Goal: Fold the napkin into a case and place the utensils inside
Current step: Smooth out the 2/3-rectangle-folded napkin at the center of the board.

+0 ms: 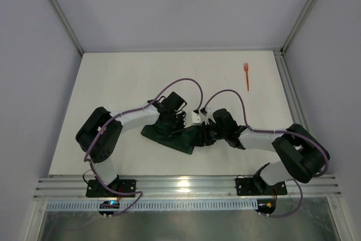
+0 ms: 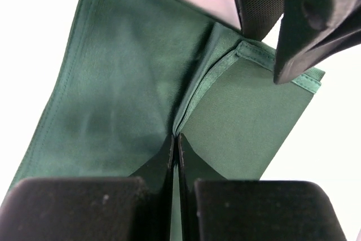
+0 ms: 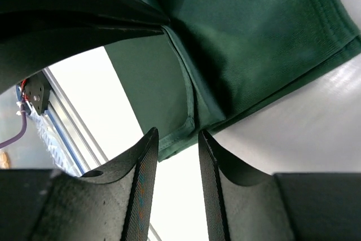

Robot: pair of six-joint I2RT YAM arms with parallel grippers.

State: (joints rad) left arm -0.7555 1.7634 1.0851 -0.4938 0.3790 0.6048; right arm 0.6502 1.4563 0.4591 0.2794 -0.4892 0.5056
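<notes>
The dark green napkin [image 1: 163, 135] lies folded and bunched in the middle of the white table, between my two grippers. My left gripper [image 1: 181, 123] is shut on a folded edge of the napkin [image 2: 124, 83], and its fingertips [image 2: 176, 138] pinch the crease. My right gripper [image 1: 198, 135] is open. In the right wrist view the napkin's [image 3: 248, 38] hemmed corner sits just beyond the tips of the right gripper [image 3: 177, 134], not between them. One orange fork [image 1: 246, 76] lies far off at the back right. No folded case shows.
The white table [image 1: 124, 77] is walled in by grey panels and metal posts. An aluminium rail [image 1: 186, 184] runs along the near edge by the arm bases. Purple cables loop over both arms. The right gripper's fingers [image 2: 304, 21] hang close above the cloth in the left wrist view.
</notes>
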